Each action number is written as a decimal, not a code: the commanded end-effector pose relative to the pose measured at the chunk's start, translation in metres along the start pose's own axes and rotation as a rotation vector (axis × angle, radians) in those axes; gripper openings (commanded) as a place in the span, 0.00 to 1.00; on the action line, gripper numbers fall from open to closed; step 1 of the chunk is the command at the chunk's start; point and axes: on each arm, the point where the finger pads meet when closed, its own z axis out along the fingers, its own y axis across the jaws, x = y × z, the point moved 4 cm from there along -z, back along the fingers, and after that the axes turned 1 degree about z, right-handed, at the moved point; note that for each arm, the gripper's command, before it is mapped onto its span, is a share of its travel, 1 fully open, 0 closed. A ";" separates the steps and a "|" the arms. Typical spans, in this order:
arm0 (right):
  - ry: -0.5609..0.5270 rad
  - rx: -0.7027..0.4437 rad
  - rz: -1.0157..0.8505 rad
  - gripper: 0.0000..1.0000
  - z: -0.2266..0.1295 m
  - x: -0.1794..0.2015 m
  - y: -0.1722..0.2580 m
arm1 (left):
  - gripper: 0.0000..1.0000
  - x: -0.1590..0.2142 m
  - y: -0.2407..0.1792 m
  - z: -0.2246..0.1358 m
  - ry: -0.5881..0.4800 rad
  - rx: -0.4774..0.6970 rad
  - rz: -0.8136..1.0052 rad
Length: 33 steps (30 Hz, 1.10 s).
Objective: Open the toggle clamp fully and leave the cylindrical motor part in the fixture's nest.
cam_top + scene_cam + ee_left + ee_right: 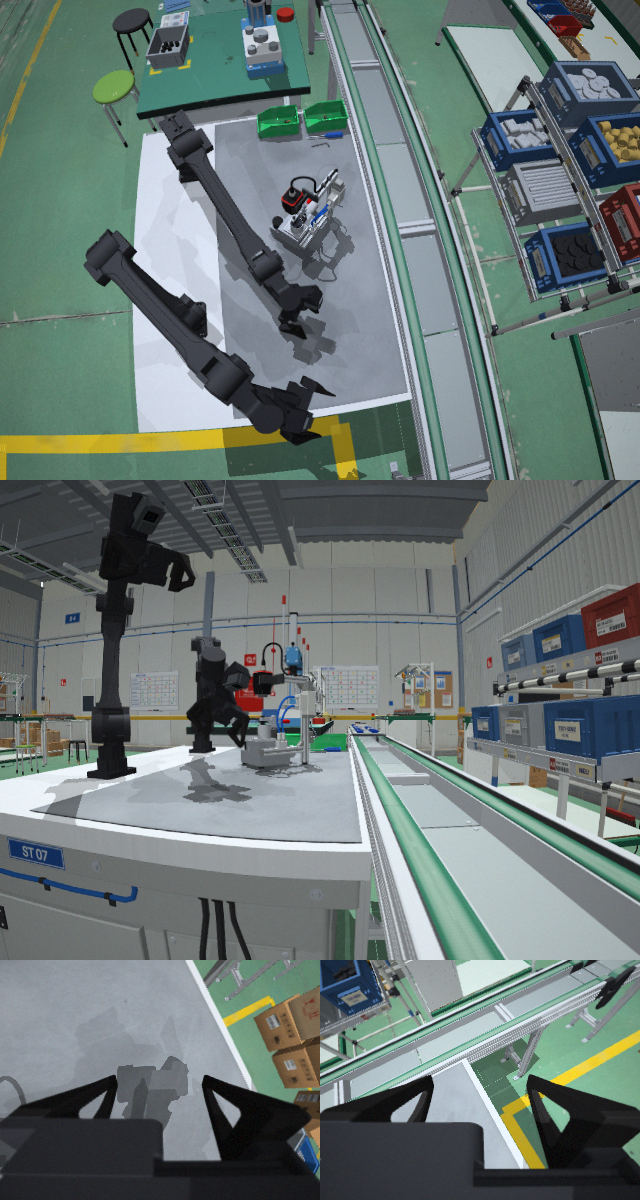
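Note:
The fixture stands on the grey mat. A light grey cylinder, apparently the motor part, stands upright on it. A small red grip, apparently the toggle clamp's, shows beside it; how far the clamp stands open is too small to tell. My left gripper is open and empty above the mat, to the fixture's near side in the top view. My right gripper is open and empty, high near the table's corner, far from the fixture.
A black camera head with a red ring overhangs the fixture, with a cable looping to its post. Two green bins, a blue screwdriver and a hex key lie beyond. A conveyor borders the table.

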 end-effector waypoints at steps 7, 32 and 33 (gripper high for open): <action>-0.019 0.000 -0.009 1.00 -0.004 -0.008 0.001 | 1.00 -0.016 -0.008 -0.012 -0.031 0.019 -0.002; -0.026 0.001 -0.011 1.00 -0.006 -0.012 0.001 | 0.00 -0.005 0.049 -0.058 -0.182 0.122 0.374; -0.026 0.001 -0.011 1.00 -0.006 -0.012 0.001 | 0.00 -0.005 0.049 -0.058 -0.182 0.122 0.374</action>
